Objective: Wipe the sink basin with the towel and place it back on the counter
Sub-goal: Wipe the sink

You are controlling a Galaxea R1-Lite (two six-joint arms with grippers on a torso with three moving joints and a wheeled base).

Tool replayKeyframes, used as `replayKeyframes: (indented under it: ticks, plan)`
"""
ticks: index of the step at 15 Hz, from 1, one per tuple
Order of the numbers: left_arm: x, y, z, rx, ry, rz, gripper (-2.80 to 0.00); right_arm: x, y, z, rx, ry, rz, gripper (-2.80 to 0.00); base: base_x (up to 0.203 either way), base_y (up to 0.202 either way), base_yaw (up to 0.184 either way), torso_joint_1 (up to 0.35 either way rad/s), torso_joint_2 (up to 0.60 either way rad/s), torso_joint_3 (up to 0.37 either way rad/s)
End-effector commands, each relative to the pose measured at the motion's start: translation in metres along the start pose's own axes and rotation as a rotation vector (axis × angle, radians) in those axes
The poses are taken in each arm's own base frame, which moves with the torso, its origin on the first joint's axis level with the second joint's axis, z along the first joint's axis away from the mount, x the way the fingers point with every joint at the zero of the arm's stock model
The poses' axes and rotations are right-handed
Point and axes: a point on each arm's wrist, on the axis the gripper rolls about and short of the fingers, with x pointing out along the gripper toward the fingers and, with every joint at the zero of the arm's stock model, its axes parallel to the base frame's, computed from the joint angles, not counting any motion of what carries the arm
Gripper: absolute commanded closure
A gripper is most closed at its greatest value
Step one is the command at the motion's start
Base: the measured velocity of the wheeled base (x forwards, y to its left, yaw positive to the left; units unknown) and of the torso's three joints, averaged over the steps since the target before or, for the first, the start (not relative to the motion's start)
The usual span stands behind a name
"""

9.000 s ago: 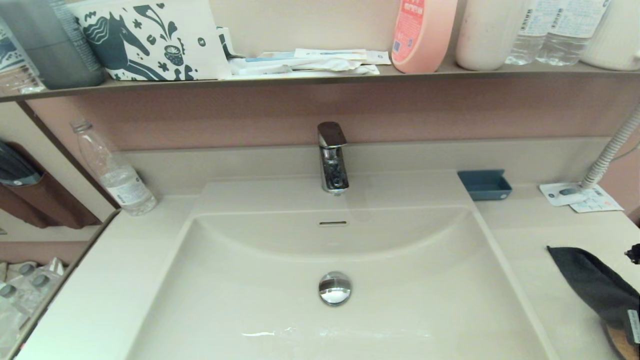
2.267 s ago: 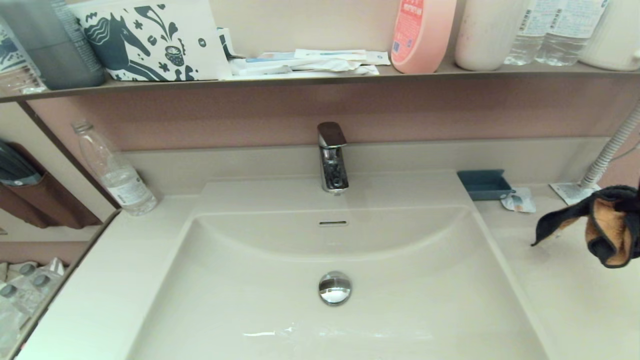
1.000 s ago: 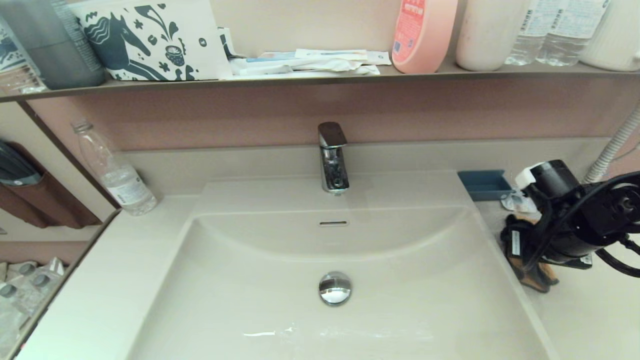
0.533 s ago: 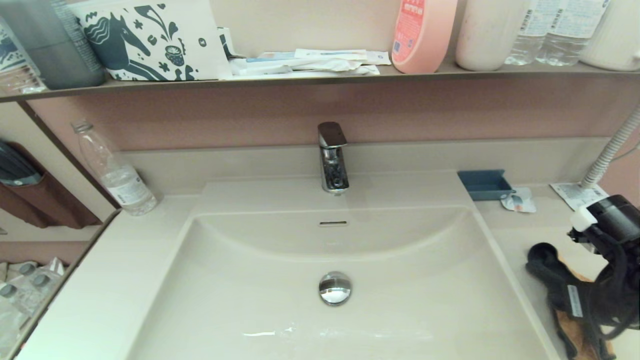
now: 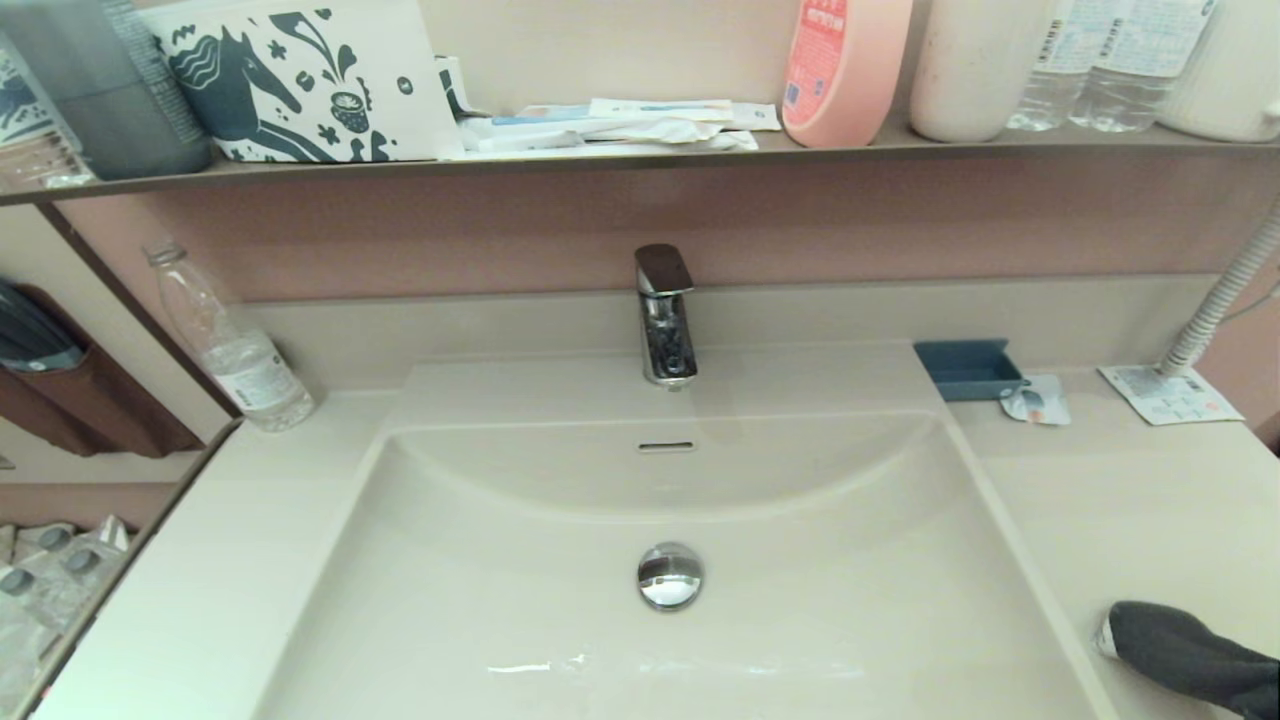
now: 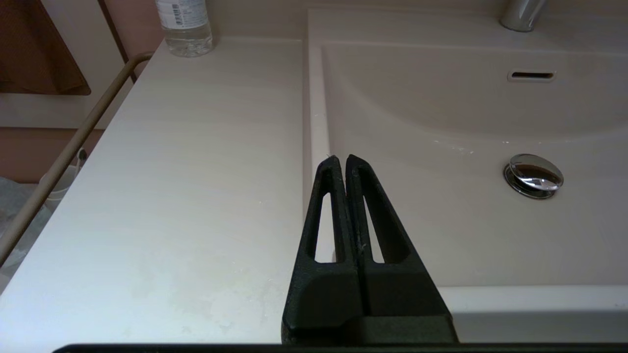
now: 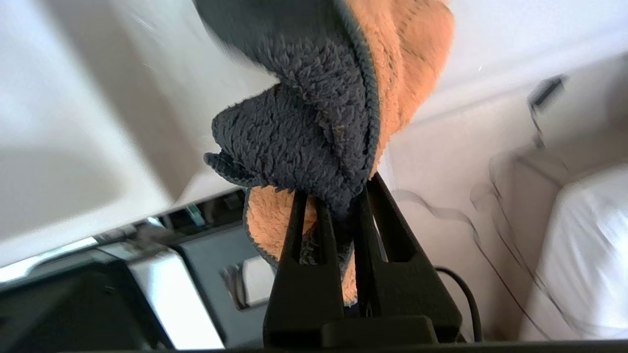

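The cream sink basin (image 5: 800, 560) with its chrome drain plug (image 5: 670, 576) and overflow slot (image 5: 666, 446) fills the middle of the head view. Only a dark grey end of the towel (image 5: 1180, 655) shows there, low over the counter (image 5: 1120, 500) at the near right corner. In the right wrist view my right gripper (image 7: 338, 196) is shut on the towel (image 7: 304, 132), whose grey and orange folds bunch past the fingertips. My left gripper (image 6: 342, 159) is shut and empty, held above the basin's left rim (image 6: 314, 122).
A chrome faucet (image 5: 663, 315) stands behind the basin. A water bottle (image 5: 230, 345) is at the back left. A blue tray (image 5: 968, 368), a white packet (image 5: 1038, 400), a leaflet (image 5: 1170, 395) and a ribbed hose (image 5: 1225, 300) are at the back right. A loaded shelf (image 5: 640, 155) runs overhead.
The right arm has carried the towel from beside the basin's right rim toward the near right corner. The arm has left the head view and only the towel's end still shows.
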Motion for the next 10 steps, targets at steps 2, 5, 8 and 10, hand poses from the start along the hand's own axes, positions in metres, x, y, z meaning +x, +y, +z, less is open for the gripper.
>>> replayKeyframes:
  ticks: [2, 5, 8, 10]
  plan:
    - [0.000, 0.000, 0.000, 0.000, 0.000, 0.001, 0.00, -0.031, -0.011, -0.003, 0.044, -0.138, 0.062, 0.00, 0.000, 0.000, 0.000, 0.000, 0.00, 0.000]
    - [0.000, 0.000, 0.000, -0.001, 0.000, 0.001, 0.00, -0.051, -0.022, 0.000, 0.111, -0.153, 0.036, 0.00, 0.000, 0.000, 0.000, 0.000, 0.00, 0.000]
    - [0.000, 0.000, 0.000, -0.001, -0.001, 0.000, 0.00, -0.059, -0.032, 0.004, 0.173, -0.184, -0.009, 0.00, 0.000, 0.000, 0.000, 0.000, 0.00, 0.000]
    - [0.000, 0.000, 0.000, -0.001, -0.001, 0.001, 0.00, -0.061, -0.039, 0.003, 0.204, -0.199, -0.047, 0.00, 0.000, 0.000, 0.000, 0.000, 0.00, 0.000]
